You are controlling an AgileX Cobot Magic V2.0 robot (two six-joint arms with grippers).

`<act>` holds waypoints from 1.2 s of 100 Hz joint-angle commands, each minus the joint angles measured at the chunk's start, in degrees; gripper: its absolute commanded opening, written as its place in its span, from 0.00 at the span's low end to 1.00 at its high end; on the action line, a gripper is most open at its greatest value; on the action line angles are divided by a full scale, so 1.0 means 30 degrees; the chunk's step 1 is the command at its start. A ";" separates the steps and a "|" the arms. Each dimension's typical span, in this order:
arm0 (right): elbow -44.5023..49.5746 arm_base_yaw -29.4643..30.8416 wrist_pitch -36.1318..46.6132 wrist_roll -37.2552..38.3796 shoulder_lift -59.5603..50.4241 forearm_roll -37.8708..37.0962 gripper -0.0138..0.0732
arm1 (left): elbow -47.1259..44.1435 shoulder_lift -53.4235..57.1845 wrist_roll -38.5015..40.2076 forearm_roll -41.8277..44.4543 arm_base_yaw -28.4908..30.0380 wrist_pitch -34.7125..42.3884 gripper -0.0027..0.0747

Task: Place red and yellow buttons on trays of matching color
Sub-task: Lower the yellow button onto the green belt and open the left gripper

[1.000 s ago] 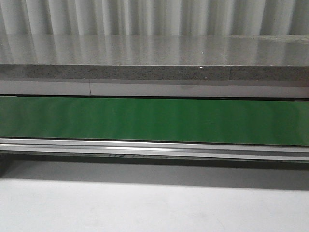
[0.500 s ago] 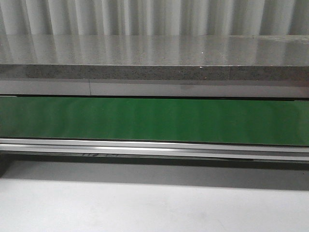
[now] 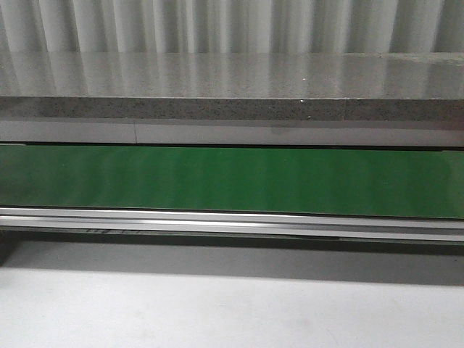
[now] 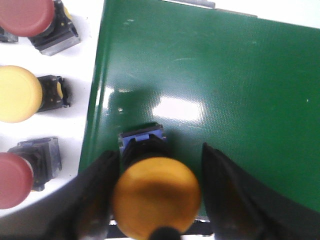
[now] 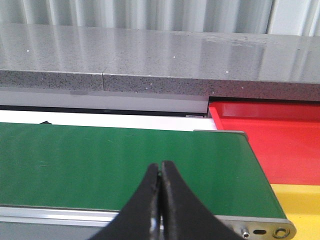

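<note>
Left gripper [image 4: 157, 192] about half open around yellow button [image 4: 156, 195] at green belt [image 4: 225, 100] edge, fingers close on both sides of it. Right gripper [image 5: 160, 182] closed, empty, over belt beside red tray [image 5: 270, 135].

A green belt [image 3: 232, 181] runs below a grey speckled counter [image 3: 232, 109]. Left wrist view: an orange-yellow button [image 4: 156, 196] on a blue-topped base, two red buttons [image 4: 22, 15], one pale yellow button [image 4: 17, 93]. Right wrist view: red tray [image 5: 272, 135], yellow tray [image 5: 300, 205], black fingers [image 5: 145, 210].
</note>
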State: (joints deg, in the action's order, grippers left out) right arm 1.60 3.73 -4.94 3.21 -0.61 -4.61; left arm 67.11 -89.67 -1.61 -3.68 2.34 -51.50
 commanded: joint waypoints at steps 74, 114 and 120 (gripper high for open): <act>-0.0374 0.0120 0.1437 -0.0021 -0.0274 -0.0256 0.08 | 0.0484 0.5248 -0.0004 0.0386 0.3864 -0.3413 0.76; -0.0374 0.0039 0.1437 -0.0021 -0.0273 -0.0256 0.08 | -0.1790 0.5177 0.0170 0.0465 0.8736 -0.4412 0.76; -0.0374 0.0039 0.1437 -0.0021 -0.0273 -0.0256 0.08 | -0.1998 0.5038 0.0170 0.0465 0.9419 -0.4450 0.76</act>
State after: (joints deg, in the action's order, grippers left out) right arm 1.60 3.73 -4.94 3.21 -0.61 -4.61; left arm 60.49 -75.62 -1.76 -1.94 28.04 -65.47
